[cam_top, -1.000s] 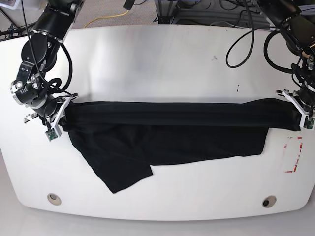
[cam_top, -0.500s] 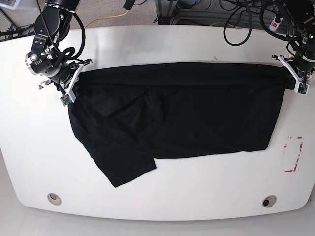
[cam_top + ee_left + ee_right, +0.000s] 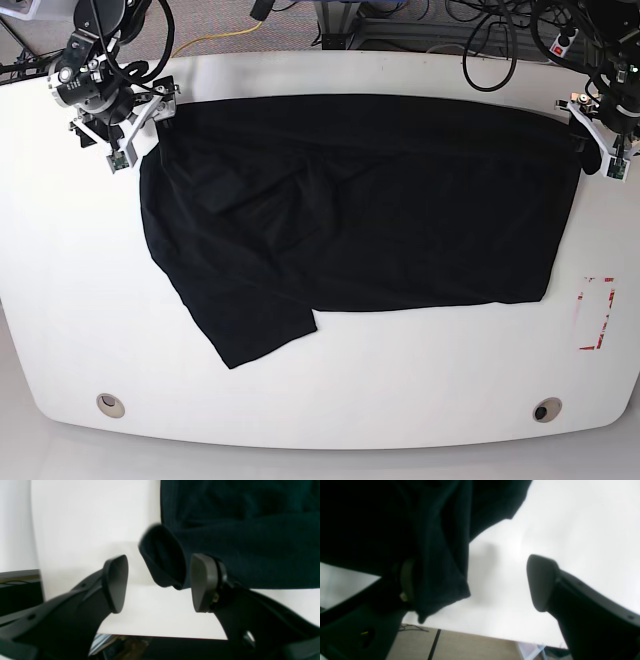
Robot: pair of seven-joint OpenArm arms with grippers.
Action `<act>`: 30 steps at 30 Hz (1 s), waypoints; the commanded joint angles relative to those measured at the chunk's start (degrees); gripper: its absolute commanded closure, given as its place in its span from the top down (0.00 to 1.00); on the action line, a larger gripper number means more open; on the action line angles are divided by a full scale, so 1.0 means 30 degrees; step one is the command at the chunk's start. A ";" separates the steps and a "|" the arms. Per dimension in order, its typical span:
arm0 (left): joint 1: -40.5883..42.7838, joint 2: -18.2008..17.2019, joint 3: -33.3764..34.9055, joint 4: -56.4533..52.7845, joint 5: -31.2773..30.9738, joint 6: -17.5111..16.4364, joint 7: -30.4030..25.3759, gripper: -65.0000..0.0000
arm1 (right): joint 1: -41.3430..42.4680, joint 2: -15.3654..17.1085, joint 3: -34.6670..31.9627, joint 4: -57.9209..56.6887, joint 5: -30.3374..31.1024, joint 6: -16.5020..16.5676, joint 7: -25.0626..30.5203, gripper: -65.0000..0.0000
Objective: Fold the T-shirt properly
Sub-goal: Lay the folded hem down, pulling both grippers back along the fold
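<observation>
Black T-shirt (image 3: 360,210) lies spread flat on the white surface (image 3: 330,390), its far corners beside each end effector. The left end effector (image 3: 157,582) gapes wide, a rolled shirt corner between its pads, touching only the right one. The right end effector (image 3: 475,585) is spread wide too, cloth draped over one finger. Bare surface stretches beyond both.

Bright, even overhead light floods the white table (image 3: 330,390) in the base view, washing it nearly featureless, with only faint shadows, and its edges bow with wide-angle distortion. Both wrist views are soft and out of focus, their near fingers (image 3: 117,582) blurred. The black T-shirt (image 3: 360,200) reads as a dark mass with little fold detail
</observation>
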 commanded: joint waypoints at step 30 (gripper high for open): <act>-0.1265 -0.0187 -0.1254 -0.1817 -0.3120 0.0112 -0.0360 0.57 | 0.0886 -0.0153 0.3116 -0.1439 1.0479 -0.0032 -0.4143 0.65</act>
